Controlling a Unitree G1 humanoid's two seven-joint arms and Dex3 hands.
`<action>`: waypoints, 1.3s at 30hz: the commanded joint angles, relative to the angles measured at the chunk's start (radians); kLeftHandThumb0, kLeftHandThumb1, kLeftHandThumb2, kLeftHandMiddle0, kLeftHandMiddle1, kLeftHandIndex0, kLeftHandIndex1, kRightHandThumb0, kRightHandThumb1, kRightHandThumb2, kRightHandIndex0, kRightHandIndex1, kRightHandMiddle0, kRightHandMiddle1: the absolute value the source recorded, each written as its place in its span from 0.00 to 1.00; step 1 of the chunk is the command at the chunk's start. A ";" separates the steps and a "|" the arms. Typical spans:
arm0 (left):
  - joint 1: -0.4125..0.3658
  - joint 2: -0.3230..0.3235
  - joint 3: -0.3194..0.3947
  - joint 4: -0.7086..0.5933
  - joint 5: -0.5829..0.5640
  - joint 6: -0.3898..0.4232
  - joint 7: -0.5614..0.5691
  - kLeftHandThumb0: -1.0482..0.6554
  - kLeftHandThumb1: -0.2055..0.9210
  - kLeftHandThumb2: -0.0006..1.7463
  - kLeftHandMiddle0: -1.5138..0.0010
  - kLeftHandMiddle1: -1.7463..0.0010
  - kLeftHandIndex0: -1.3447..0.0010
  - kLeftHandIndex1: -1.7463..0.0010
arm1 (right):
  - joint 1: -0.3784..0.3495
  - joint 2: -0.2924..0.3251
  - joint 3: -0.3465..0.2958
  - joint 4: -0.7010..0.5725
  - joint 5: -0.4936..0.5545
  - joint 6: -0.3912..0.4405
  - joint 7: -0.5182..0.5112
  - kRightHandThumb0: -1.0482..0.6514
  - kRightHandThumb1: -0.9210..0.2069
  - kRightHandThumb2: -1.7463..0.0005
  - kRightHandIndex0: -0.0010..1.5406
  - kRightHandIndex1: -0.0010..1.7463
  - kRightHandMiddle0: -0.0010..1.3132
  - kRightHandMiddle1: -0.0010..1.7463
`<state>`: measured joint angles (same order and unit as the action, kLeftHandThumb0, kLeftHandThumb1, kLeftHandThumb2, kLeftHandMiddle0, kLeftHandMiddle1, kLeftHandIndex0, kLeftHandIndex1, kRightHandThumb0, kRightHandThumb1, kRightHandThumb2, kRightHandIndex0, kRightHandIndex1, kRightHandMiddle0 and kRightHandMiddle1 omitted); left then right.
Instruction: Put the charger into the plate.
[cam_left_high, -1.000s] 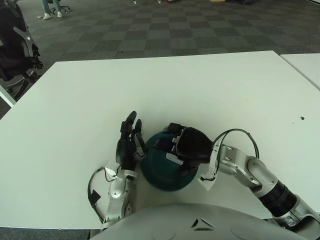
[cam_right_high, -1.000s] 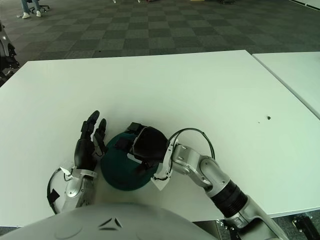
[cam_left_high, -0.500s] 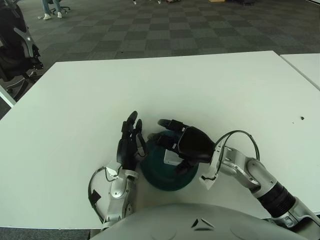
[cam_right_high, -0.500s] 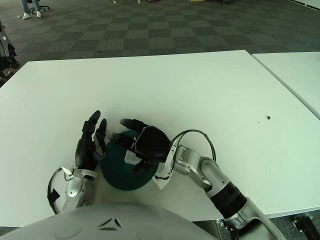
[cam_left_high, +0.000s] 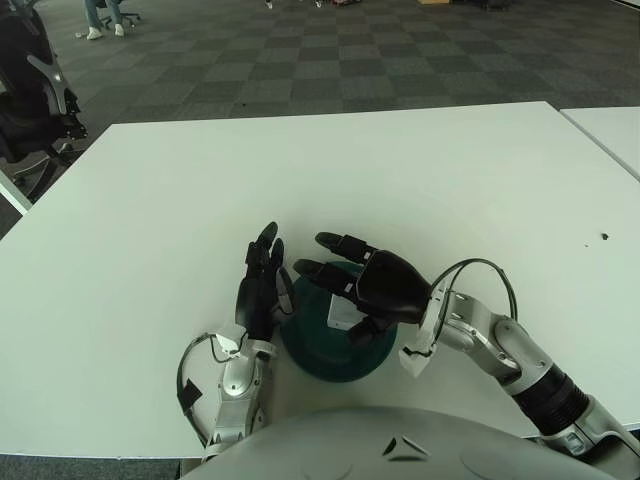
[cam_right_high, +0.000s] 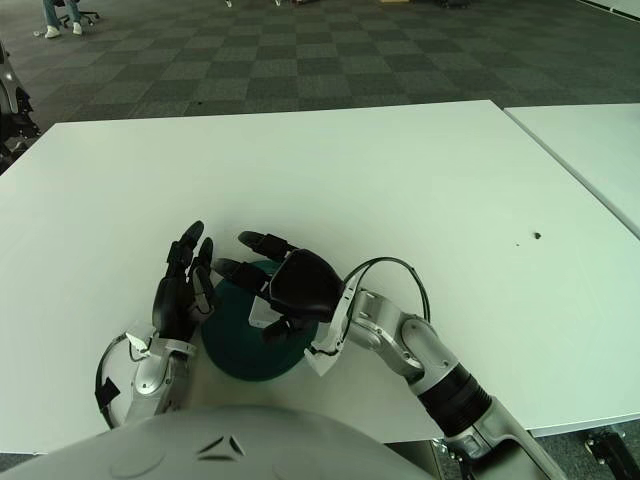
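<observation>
A white worktop (cam_left_high: 420, 180) carries a dark green plate (cam_left_high: 325, 350). The right hand (cam_left_high: 365, 285) is held over it, fingers spread. The left hand (cam_left_high: 262, 290) is opened beside the rim. A white charger (cam_left_high: 340, 316), seemingly, lies in the plate.

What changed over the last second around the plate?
The right hand uncurled its fingers and let go of the white charger, which now lies in the dark green plate; the hand has lifted slightly above it. The left hand stayed against the plate's left rim, and the plate did not move.
</observation>
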<state>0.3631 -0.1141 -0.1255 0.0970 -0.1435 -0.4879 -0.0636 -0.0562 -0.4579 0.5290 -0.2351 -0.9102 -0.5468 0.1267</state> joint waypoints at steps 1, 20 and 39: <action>0.022 -0.025 -0.008 0.032 -0.009 0.024 -0.005 0.08 1.00 0.60 0.93 1.00 1.00 0.83 | 0.010 -0.010 -0.063 -0.135 0.085 0.052 0.078 0.02 0.00 0.37 0.00 0.00 0.00 0.00; 0.063 -0.012 -0.008 0.012 0.028 0.076 0.027 0.05 1.00 0.56 0.89 0.99 1.00 0.72 | 0.196 0.292 -0.182 -0.124 0.462 0.471 0.104 0.06 0.00 0.39 0.11 0.02 0.04 0.03; 0.064 -0.017 0.010 0.034 0.010 0.064 0.025 0.06 1.00 0.56 0.91 1.00 1.00 0.66 | 0.234 0.429 -0.417 -0.027 0.843 0.632 0.028 0.07 0.00 0.40 0.14 0.00 0.01 0.17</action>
<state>0.3922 -0.1169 -0.1275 0.0726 -0.1213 -0.4629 -0.0409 0.1765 -0.0127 0.1527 -0.2758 -0.0828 0.0610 0.1755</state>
